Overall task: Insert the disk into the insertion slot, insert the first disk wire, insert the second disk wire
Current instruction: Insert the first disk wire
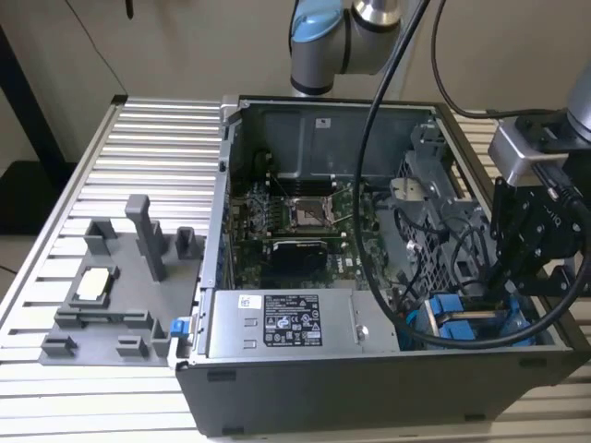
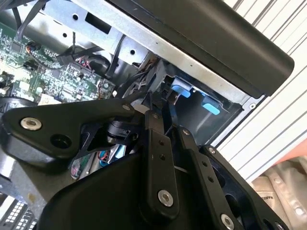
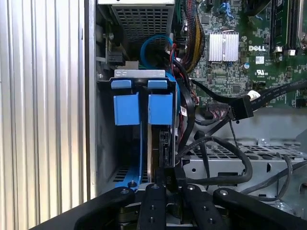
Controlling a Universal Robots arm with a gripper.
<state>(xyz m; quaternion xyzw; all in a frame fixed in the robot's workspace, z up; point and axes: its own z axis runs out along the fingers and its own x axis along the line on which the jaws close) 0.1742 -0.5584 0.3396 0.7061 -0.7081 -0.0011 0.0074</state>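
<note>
The disk (image 3: 159, 143) stands on edge in the insertion slot (image 3: 105, 143), its bright blue carrier end (image 3: 160, 108) beside the other blue-framed drive's end (image 3: 126, 108). My gripper (image 3: 167, 175) has its black fingers closed against the disk's near edge, one on each side. In the second wrist view the gripper (image 2: 164, 103) reaches down beside two blue tabs (image 2: 181, 89). The exterior view has the gripper (image 1: 510, 288) lowered into the case's front corner at that view's right, over the blue carriers (image 1: 451, 320). A black wire with a loose connector (image 3: 242, 108) lies nearby.
The open computer case (image 1: 369, 369) sits on a slatted table. Black cables (image 3: 230, 158) cross a perforated grey panel (image 3: 268, 153) beside the bay. A blue cable (image 3: 153, 40) loops beyond the drives. A grey fixture tray (image 1: 120, 286) lies on the exterior view's left.
</note>
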